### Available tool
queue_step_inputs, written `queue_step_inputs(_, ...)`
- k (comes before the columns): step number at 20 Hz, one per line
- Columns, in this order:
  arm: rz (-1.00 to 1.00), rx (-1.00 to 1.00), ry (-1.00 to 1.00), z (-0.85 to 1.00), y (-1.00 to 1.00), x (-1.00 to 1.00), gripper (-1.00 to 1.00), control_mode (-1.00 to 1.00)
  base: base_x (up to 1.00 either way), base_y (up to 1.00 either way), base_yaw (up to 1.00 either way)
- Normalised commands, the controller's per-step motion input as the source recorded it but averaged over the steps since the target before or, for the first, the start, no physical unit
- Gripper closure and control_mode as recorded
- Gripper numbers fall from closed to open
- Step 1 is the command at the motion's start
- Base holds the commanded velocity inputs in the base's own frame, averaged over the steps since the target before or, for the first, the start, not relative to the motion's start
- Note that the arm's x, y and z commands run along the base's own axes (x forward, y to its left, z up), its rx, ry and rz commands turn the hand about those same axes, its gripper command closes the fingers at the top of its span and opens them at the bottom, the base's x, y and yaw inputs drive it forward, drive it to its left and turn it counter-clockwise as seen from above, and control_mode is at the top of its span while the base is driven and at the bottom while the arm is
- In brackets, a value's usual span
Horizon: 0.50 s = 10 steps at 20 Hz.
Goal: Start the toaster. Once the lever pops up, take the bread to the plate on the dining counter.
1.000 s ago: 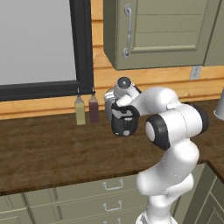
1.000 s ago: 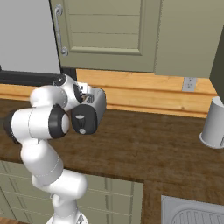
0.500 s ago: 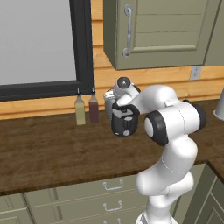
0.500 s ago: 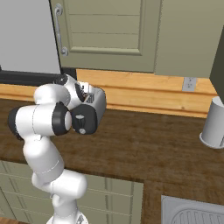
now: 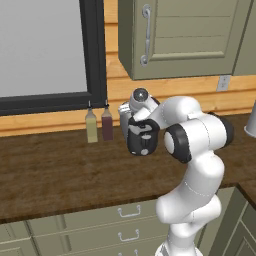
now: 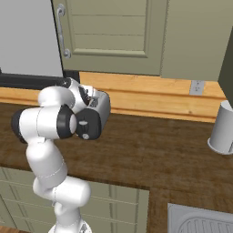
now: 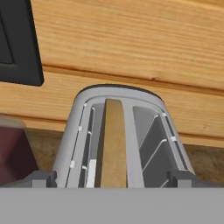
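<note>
The arm folds forward over the wooden counter (image 5: pixel 55 175), its hand tipped down over the toaster (image 7: pixel 120 140) by the back wall. The gripper (image 7: pixel 109 179) tips stand wide apart, open, straddling the toaster's near end. The bread (image 7: pixel 113 144) stands upright in the toaster's left slot. Two slim bottles (image 5: pixel 99 125) stand just left of the toaster; a pale canister (image 6: pixel 223 127) stands well to its right.
</note>
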Motion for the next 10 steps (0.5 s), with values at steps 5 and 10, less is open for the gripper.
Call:
queue_step_inputs(5,0.0,0.0,0.0,-0.07,0.0,0.06,-1.0,-1.0,0.0,0.0,0.0)
queue_step_inputs(10,0.0,0.0,0.0,-0.02,0.0,0.02,1.0,-1.0,0.0,0.0,0.0)
